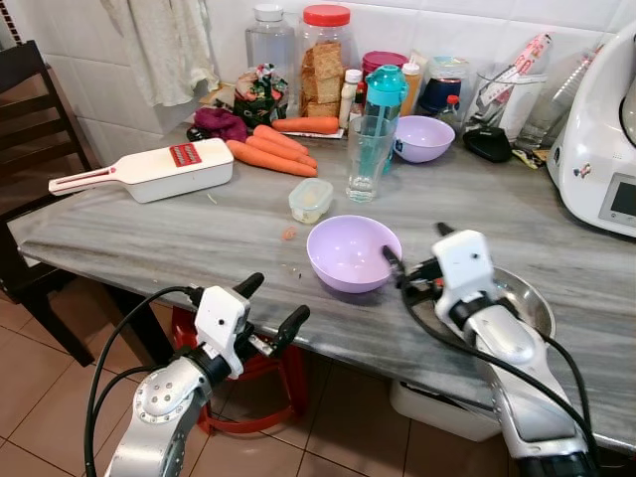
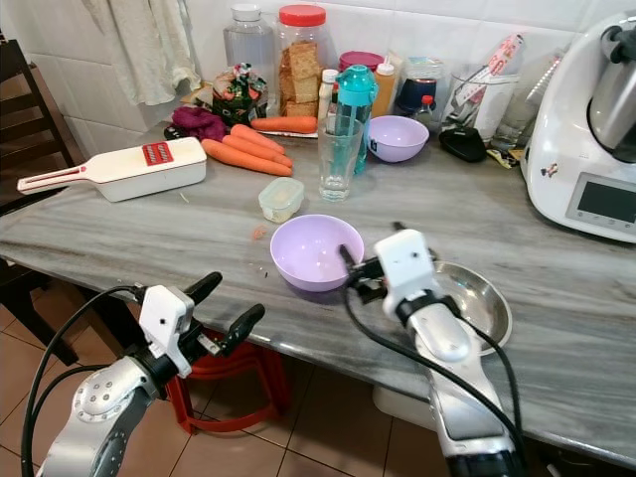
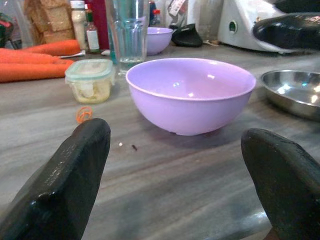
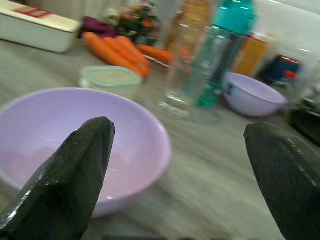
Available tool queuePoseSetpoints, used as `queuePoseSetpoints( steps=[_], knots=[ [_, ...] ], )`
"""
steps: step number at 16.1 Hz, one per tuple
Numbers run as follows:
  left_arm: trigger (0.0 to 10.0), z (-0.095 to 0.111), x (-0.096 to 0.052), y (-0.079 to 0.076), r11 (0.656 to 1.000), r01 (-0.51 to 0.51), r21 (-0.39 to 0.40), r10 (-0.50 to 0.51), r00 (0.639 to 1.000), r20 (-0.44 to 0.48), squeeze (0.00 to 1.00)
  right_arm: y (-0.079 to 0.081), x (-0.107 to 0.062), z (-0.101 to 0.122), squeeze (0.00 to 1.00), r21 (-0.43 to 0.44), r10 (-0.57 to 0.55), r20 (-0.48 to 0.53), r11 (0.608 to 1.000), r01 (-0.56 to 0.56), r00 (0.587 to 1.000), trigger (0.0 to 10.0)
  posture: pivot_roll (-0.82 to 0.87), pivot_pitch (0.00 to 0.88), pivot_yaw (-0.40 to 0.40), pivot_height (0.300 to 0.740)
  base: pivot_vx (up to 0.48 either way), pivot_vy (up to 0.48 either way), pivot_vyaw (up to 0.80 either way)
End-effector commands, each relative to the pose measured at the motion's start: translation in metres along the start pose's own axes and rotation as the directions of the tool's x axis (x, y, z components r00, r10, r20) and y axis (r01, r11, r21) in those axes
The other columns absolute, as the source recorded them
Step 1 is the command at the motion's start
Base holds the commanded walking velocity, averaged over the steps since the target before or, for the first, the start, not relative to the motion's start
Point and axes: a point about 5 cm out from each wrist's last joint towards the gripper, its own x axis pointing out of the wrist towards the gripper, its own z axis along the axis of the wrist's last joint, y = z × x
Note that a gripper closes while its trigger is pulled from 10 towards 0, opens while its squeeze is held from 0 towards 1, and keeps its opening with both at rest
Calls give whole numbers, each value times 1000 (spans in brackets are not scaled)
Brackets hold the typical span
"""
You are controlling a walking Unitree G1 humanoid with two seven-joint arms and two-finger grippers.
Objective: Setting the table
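A lilac bowl [image 1: 348, 250] stands empty near the table's front edge. My right gripper [image 1: 414, 242] hovers open just right of it, one finger [image 4: 75, 170] over the bowl's rim [image 4: 145, 125], the other over bare table behind the steel dish [image 1: 527, 298] beneath my right wrist. Lower down, my left gripper [image 1: 276, 298] is open in front of the table edge, pointing at the bowl [image 3: 190, 95] with nothing between its fingers [image 3: 65, 185]. At the back sits a second lilac bowl [image 1: 423, 138], with a clear glass [image 1: 370, 159] in front of it.
A small lidded container [image 1: 311, 200], carrots [image 1: 273, 149] and a white slicer [image 1: 159, 169] lie at the left. Jars and a teal bottle [image 1: 385, 94] line the wall. A white kitchen machine [image 1: 596, 149] fills the right. A dark chair [image 1: 30, 109] stands left.
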Motion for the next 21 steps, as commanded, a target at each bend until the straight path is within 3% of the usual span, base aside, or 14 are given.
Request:
queuePoseSetpoints(
  steps=[1, 3, 5, 7, 13, 17, 18, 19, 20, 21],
  knots=[
    [10000, 0, 1, 4, 999, -30, 19, 30, 1000, -4, 0, -11, -7, -1, 1000, 1, -92, -5, 996, 92, 996, 10000, -1, 0, -3, 740, 0, 0, 0],
    [10000, 1, 2, 4, 1000, -27, 4, 27, 1000, 5, 0, -17, -11, -8, 1000, 0, -155, -40, 988, 155, 987, 10000, -5, 0, -5, 740, 0, 0, 0],
    [10000, 6, 1, -4, 996, 73, -42, -72, 997, 27, 0, -31, -18, -16, 1000, -8, -257, -87, 966, 258, 962, 10000, -10, 0, -14, 740, 0, 0, 0],
    [10000, 5, -2, -5, 993, 109, -41, -108, 994, 14, 0, -39, -21, -23, 1000, -23, -311, -133, 950, 311, 941, 10000, -10, 0, -16, 740, 0, 0, 0],
    [10000, -2, -7, -3, 993, 113, -40, -114, 993, -17, 0, -41, -27, -43, 1000, 5, -324, -277, 941, 339, 905, 10000, -6, 0, -21, 740, 0, 0, 0],
    [10000, -3, -7, -7, 991, 126, -43, -127, 992, -23, 0, -39, -24, -55, 988, 47, -270, -350, 951, 305, 897, 10000, -8, 0, -17, 740, 0, 0, 0],
    [10000, -3, -6, -8, 991, 131, -43, -132, 991, -22, 0, -40, -21, -59, 925, 67, -254, -377, 951, 300, 891, 10000, -8, 0, -17, 740, 0, 0, 0],
    [10000, -2, -6, -8, 990, 137, -41, -138, 990, -19, 0, -41, -18, -61, 729, 80, -244, -389, 952, 297, 888, 10000, -4, 0, -15, 740, 0, 0, 0],
    [10000, -2, -6, -9, 989, 140, -40, -141, 990, -19, 0, -41, -16, -61, 612, 83, -239, -392, 953, 293, 888, 10000, -4, 0, -15, 740, 0, 0, 0],
    [10000, -2, -6, -10, 989, 143, -36, -144, 989, -20, 0, -39, -13, -63, 388, 92, -220, -406, 956, 279, 887, 10000, 5, 0, -18, 740, 0, 0, 0]
  ],
)
